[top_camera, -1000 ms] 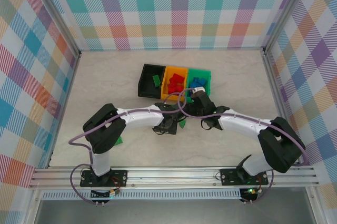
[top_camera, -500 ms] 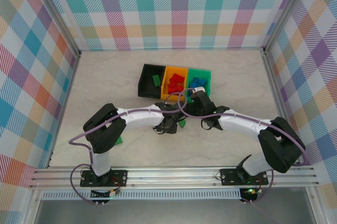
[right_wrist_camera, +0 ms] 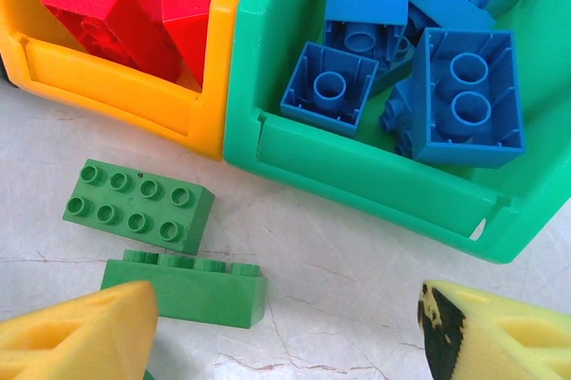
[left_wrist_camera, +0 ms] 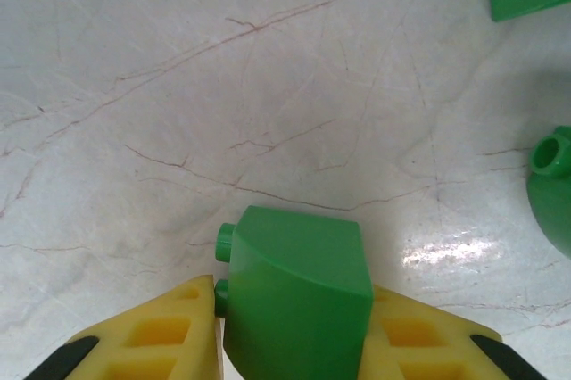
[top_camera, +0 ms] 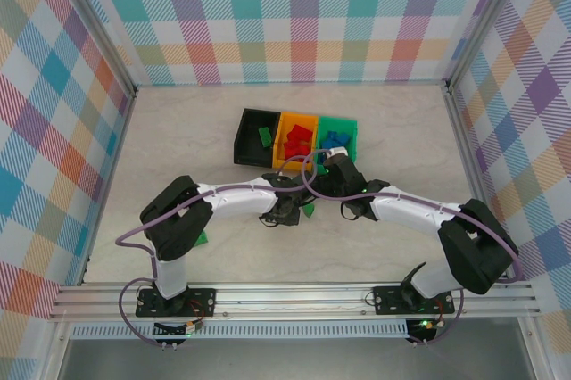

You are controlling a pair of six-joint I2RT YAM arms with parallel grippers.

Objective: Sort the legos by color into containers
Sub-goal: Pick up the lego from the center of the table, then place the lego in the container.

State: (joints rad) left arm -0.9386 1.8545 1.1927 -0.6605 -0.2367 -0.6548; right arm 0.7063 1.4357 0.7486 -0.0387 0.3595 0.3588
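Green plastic is clamped between the yellow foam pads (left_wrist_camera: 152, 340) of the left gripper (left_wrist_camera: 293, 313): a sloped green brick (left_wrist_camera: 299, 286), its studs pointing left in the wrist view. Whether it rests on the pale veined table (left_wrist_camera: 268, 86) or hangs just above it cannot be told. A rounded green piece (left_wrist_camera: 553, 184) lies near it at the right edge.

From above, the left gripper (top_camera: 287, 212) sits just in front of the three bins, which stand touching in a row mid-table. The black bin (top_camera: 243, 144) is on the left and holds one green lego (top_camera: 265, 136).

The right gripper (right_wrist_camera: 285, 335) hangs released, jaws wide apart with nothing between them, at the near walls of the orange bin (right_wrist_camera: 116, 86) and the green bin (right_wrist_camera: 357, 170). Red bricks (right_wrist_camera: 169, 5) fill the orange bin and blue bricks (right_wrist_camera: 464, 95) fill the green bin.

On the table just in front of these walls lie an eight-stud green brick (right_wrist_camera: 138, 206), studs up, and beside it a long green brick (right_wrist_camera: 183, 291) tipped on its side. A stray green brick (top_camera: 202, 238) lies near the left arm's base.
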